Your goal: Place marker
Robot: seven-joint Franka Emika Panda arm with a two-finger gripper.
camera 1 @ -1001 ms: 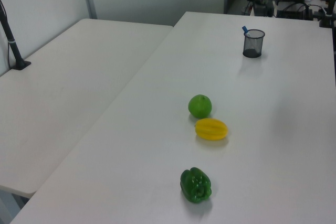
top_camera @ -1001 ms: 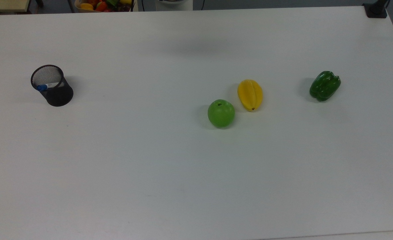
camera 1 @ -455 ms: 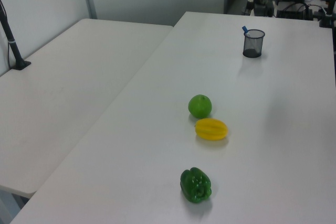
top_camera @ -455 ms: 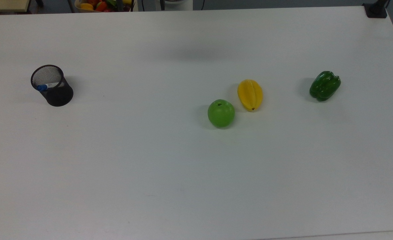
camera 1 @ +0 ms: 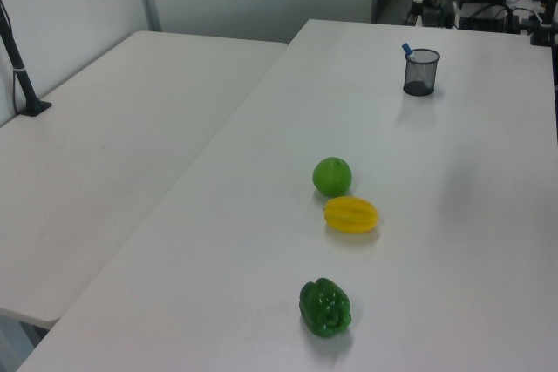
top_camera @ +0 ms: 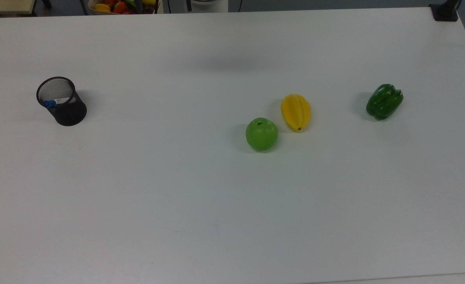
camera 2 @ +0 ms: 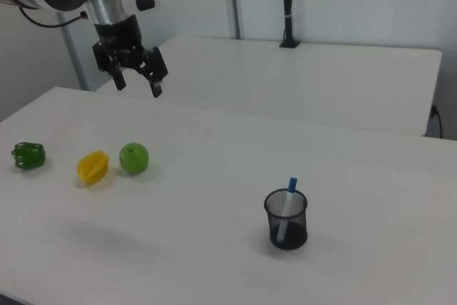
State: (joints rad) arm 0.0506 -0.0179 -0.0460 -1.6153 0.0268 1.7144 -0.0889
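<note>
The marker [top_camera: 54,102] [camera 1: 406,49] [camera 2: 287,205], white with a blue cap, stands leaning inside a black mesh pen cup [top_camera: 62,101] [camera 1: 420,72] [camera 2: 287,219] on the white table. Its blue cap pokes above the rim. In the right view my gripper [camera 2: 138,81] hangs open and empty high above the table, far to the right view's left of the cup, above and behind the green apple [camera 2: 133,158].
A green apple [top_camera: 261,134], a yellow starfruit [top_camera: 295,112] and a green bell pepper [top_camera: 384,101] lie in a loose row on the table [top_camera: 216,205]. A bin of toy fruit [top_camera: 122,5] sits beyond the far edge. A second table [camera 1: 105,154] adjoins.
</note>
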